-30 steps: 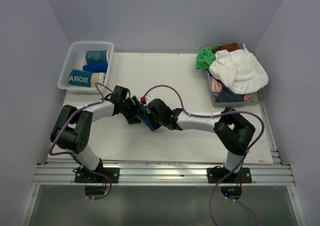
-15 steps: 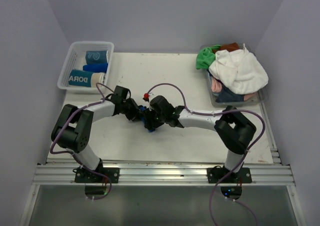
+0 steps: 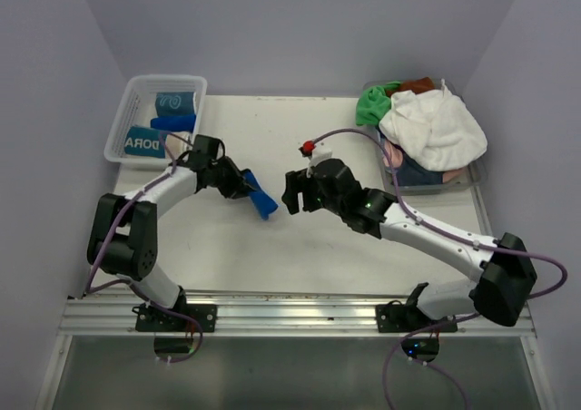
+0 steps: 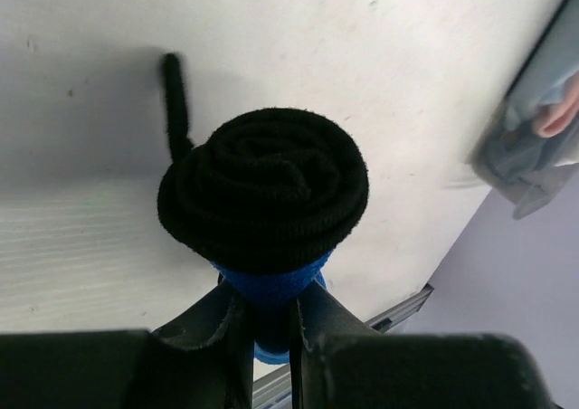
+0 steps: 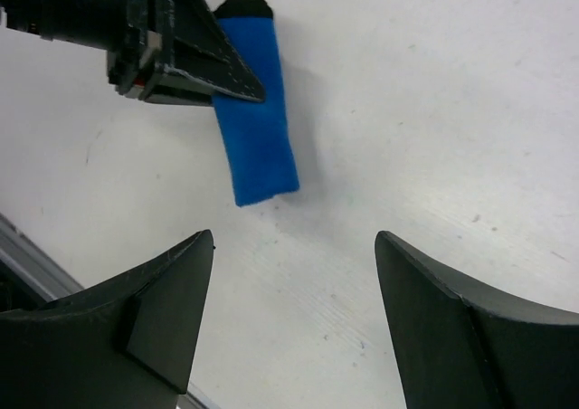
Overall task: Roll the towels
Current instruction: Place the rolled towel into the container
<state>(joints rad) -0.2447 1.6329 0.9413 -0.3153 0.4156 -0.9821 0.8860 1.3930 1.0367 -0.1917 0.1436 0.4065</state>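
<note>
1. The left gripper [image 3: 243, 185] was clamped on a rolled blue towel [image 3: 263, 203], to the right of the mesh basket [image 3: 121, 120] and nearer the arm bases than it.
2. In the left wrist view, the roll [image 4: 262, 192] showed end-on, a tight dark spiral, with the blue cloth pinched between the two fingers of the left gripper [image 4: 271, 309].
3. The roll stuck out past the fingertips over the white table [image 3: 363, 247]. Whether its free end touched the surface could not be told.
4. The right gripper [image 3: 292, 192] sat farther from the basket than the roll, just beside it but apart, with its jaws spread wide and nothing between them.
5. In the right wrist view, the right gripper [image 5: 294, 242] had only bare table between its fingers, and the blue roll [image 5: 258, 110] lay beyond them in the left gripper [image 5: 194, 65].
6. Inside the basket lay three rolled towels [image 3: 172, 122]: one teal, one blue, one teal and beige with white letters.
7. Straight across the table from the basket, a clear bin [image 3: 386, 170] held a loose heap of towels [image 3: 431, 129], white on top, with green and pink showing.
</note>
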